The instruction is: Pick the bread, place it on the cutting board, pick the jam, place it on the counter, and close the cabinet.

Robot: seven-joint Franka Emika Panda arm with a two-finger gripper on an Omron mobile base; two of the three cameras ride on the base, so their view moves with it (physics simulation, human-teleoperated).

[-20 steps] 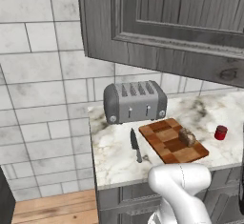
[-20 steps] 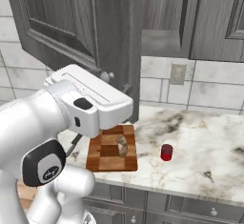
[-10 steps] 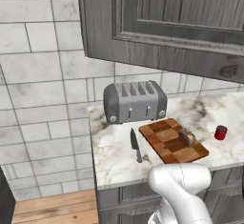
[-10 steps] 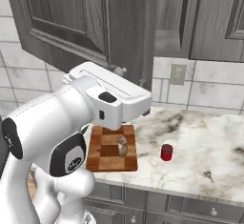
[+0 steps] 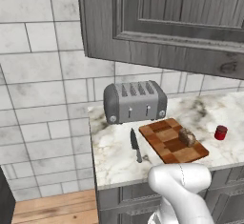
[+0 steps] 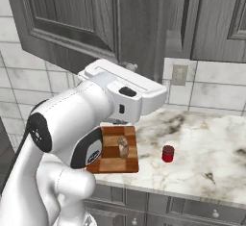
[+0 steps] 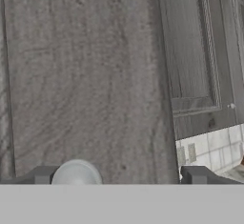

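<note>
The cabinet's dark grey door (image 7: 86,75) stands swung out over the counter (image 5: 119,163). Its round pale knob (image 7: 76,172) lies close in front of my gripper (image 7: 119,178), between the fingertips (image 7: 40,175) and nearer the left one. The jaws are open and hold nothing. In the right base view my white hand (image 6: 122,88) is raised against the door's lower edge (image 6: 103,52). The bread (image 5: 187,137) (image 6: 123,147) lies on the checkered cutting board (image 5: 164,142) (image 6: 108,165). A small red jam jar (image 5: 220,132) (image 6: 167,153) stands on the counter right of the board.
A grey toaster (image 5: 135,101) stands at the back of the counter by the tiled wall. A knife (image 5: 135,144) lies left of the board. A closed cabinet door (image 6: 221,18) and a wall outlet (image 6: 179,75) are to the right.
My arm has risen and swung right toward the open door. The door's free edge sits a little further right in the right base view. Bread, board and jam have not moved.
</note>
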